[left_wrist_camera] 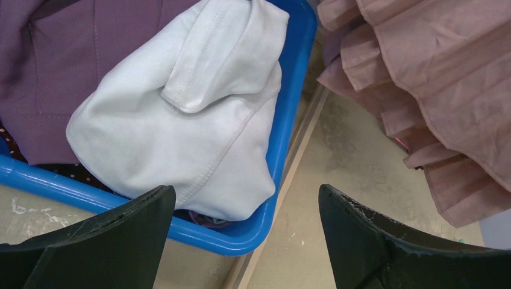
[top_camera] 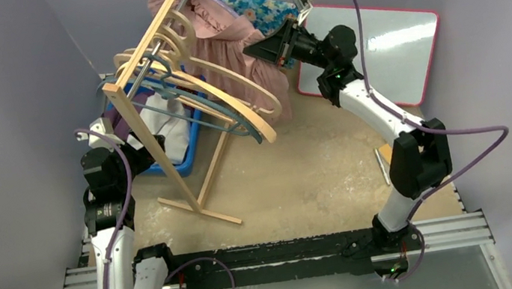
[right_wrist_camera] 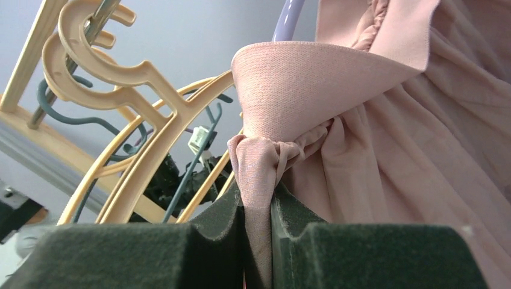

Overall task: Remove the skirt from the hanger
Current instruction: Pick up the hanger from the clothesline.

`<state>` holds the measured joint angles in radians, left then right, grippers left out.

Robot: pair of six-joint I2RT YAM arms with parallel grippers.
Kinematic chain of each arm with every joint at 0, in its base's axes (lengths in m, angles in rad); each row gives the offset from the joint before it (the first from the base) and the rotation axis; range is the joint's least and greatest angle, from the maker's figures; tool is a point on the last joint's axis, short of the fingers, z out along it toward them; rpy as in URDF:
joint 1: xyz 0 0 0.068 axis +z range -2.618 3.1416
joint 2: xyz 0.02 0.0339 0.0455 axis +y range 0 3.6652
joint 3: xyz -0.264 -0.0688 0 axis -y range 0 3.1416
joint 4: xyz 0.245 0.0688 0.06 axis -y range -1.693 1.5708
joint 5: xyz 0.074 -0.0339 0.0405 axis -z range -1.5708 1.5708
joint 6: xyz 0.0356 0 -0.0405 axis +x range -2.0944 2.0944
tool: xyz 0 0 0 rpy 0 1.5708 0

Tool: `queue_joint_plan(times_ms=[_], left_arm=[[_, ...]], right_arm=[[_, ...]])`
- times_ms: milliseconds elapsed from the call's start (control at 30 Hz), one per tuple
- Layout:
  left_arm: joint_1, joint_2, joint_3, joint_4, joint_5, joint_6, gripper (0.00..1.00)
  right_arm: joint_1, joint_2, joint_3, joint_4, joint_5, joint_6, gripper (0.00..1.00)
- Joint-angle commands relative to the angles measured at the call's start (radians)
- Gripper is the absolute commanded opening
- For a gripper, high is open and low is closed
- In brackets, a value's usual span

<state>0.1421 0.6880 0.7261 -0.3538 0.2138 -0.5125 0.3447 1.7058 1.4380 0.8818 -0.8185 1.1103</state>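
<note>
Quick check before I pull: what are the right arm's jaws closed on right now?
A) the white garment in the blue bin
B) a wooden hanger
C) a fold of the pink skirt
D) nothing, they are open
C: in the right wrist view, the right gripper has its jaws pinched on a bunched fold of the pink skirt, with the hangers off to the side.

skirt (right_wrist_camera: 391, 150): dusty pink all over, plain and pleated
basket (left_wrist_camera: 295, 78): bright blue
clothes you see inside it: one white garment (left_wrist_camera: 199, 120), one purple garment (left_wrist_camera: 72, 54), some dark dotted cloth
hangers (right_wrist_camera: 138, 102): pale wood colour, except the grey-teal and lavender ones
far cloth (top_camera: 260, 9): blue, flowered
surface (top_camera: 303, 176): mottled beige
</note>
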Motion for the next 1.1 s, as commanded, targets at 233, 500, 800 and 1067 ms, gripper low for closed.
queue_joint_plan(times_ms=[233, 500, 800, 1067], left_arm=[[0.006, -0.002, 0.000, 0.057, 0.014, 0.002, 0.88], [0.006, -0.002, 0.001, 0.056, 0.013, 0.003, 0.88], [0.006, -0.001, 0.000, 0.056, 0.014, 0.003, 0.88], [0.006, -0.001, 0.002, 0.055, 0.011, 0.003, 0.88]], right_arm=[[0.031, -0.141, 0.109, -0.539, 0.192, -0.637, 0.51], [0.066, -0.062, 0.331, -0.876, 0.396, -0.955, 0.73], [0.111, 0.069, 0.575, -1.067, 0.531, -1.145, 0.81], [0.131, 0.211, 0.813, -1.165, 0.543, -1.228, 0.65]])
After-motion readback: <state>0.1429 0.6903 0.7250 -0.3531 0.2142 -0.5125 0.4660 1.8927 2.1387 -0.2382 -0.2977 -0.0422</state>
